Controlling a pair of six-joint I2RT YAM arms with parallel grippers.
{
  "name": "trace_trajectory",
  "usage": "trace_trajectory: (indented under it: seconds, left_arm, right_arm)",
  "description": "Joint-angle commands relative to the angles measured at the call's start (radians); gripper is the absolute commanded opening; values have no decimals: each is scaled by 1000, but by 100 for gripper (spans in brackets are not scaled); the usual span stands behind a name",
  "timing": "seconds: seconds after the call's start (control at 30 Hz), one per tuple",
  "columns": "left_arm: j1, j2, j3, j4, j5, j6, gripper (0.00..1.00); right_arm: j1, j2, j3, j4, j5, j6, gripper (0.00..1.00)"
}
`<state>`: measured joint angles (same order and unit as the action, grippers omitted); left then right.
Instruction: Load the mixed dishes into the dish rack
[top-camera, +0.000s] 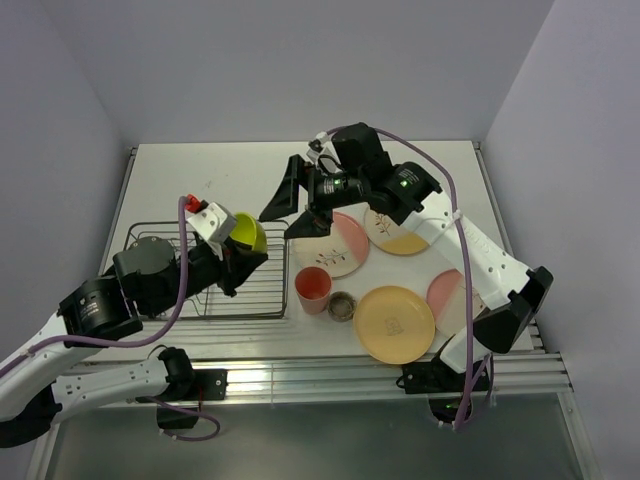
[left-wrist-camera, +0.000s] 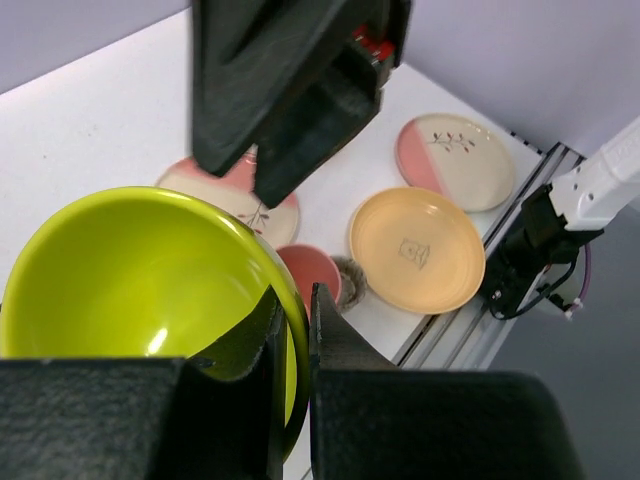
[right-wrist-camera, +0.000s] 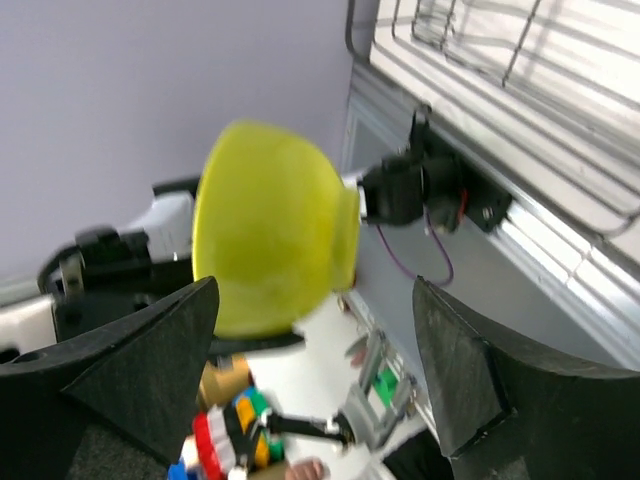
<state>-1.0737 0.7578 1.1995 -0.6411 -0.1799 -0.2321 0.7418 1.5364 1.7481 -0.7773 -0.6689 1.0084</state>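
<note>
Left tool (left-wrist-camera: 297, 305) pinching bowl (left-wrist-camera: 130, 270), right tool (right-wrist-camera: 315, 290) spread

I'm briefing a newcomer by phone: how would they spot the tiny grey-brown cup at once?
Start at the dish rack on the left and look just past its right edge, to the pink cup. The tiny grey-brown cup stands right beside it, before the yellow-orange plate. It is the smallest, dullest dish there.

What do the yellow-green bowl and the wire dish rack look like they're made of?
The yellow-green bowl looks like glossy plastic or melamine, possibly glazed ceramic: smooth, uniform colour with a bright highlight inside. The dish rack looks like thin dark metal wire, perhaps coated; the finish is too small to tell.
</note>
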Motion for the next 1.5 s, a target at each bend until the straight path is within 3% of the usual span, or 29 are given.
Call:
trace_trajectory:
  seconds: [0.0,0.13,0.33,0.93,1.33,1.47]
  left_arm:
    - [3,8,2,136,-7,-22,0]
    - [3,12,0,164,5,-26,0]
    - [3,21,0,192,7,-29,0]
    - [3,97,34,218,-27,17,0]
    - [3,109,91,181,-86,69,0]
    - [3,121,74,196,-69,65,0]
  right_arm:
    - [33,7,73,110,94,50,86]
    - [47,-21,39,159,118,45,93]
    - [54,-68,-38,220,115,56,94]
    - [54,-78,-16,205,22,70,89]
    - [39,-52,16,148,20,44,94]
    - [36,-41,28,148,17,38,90]
